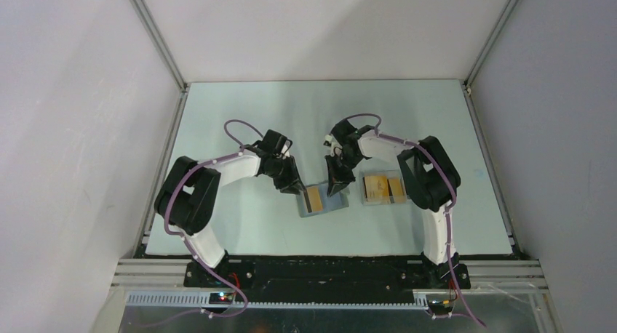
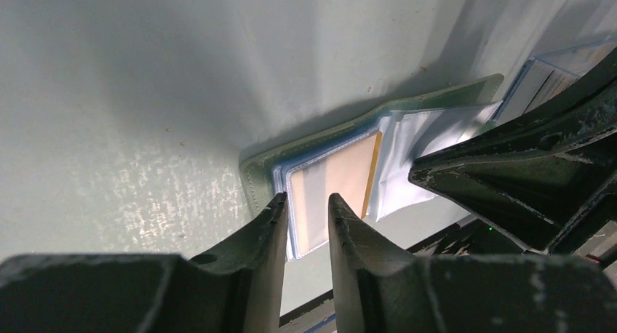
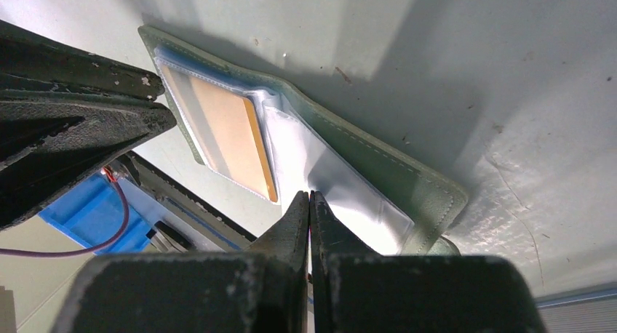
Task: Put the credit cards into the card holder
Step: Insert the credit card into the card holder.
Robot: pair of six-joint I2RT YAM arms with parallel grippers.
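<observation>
The left gripper [image 2: 305,202] is partly open. Its two fingertips stand on either side of the near edge of a clear sleeve [image 2: 309,202], and I cannot tell whether they pinch it. The right gripper [image 3: 311,196] is fully closed, its tips at the edge of another clear sleeve [image 3: 327,180]. Whether any plastic is caught between them does not show. Both sleeves belong to the card holder [image 3: 407,180], which lies open and flat on the counter [image 1: 255,129] near the middle, between the two grippers. An orange credit card [image 3: 225,129] sits in its left sleeve. Just right of the holder is a clear tray [image 1: 383,203] holding more orange cards [image 1: 375,187].
</observation>
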